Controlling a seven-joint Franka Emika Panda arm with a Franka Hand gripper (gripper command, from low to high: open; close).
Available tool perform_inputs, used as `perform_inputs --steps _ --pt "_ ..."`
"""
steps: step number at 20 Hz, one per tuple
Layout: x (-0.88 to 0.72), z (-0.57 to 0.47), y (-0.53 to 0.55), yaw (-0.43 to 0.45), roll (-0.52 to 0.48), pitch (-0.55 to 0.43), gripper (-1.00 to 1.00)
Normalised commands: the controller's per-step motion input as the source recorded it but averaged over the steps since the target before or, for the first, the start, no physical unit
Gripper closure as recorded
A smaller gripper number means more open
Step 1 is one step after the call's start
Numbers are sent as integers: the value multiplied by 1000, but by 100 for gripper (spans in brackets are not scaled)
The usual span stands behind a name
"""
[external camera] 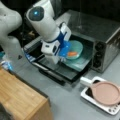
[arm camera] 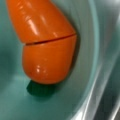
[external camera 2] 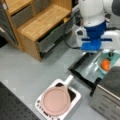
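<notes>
In a front view, the pink pan point(external camera: 107, 92) lies nearest, resting on a small white stove point(external camera: 87, 97) on the grey table point(external camera: 67, 105). Beyond it the toaster oven point(external camera: 105, 45) stands with its door point(external camera: 62, 70) dropped open. On that door sits a teal plate point(external camera: 76, 48) carrying an orange carrot point(external camera: 72, 53) (the wrist view shows it split across by a seam). The gripper point(external camera: 63, 51) hangs just beside the carrot point(arm camera: 47, 47); whether its fingers are spread or closed cannot be told. In a front view, a wooden shelf point(external camera 2: 37, 22) stands farthest back.
</notes>
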Motion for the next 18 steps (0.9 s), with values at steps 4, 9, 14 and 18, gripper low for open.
perform_inputs --steps 4,9,14,18 --pt "-95 -169 56 -53 21 -141 -100" --pt "-85 -225 3 -16 43 -167 -100" --pt "-78 -229 16 -23 67 -171 -100" --pt "-77 -200 58 -46 83 -165 -100"
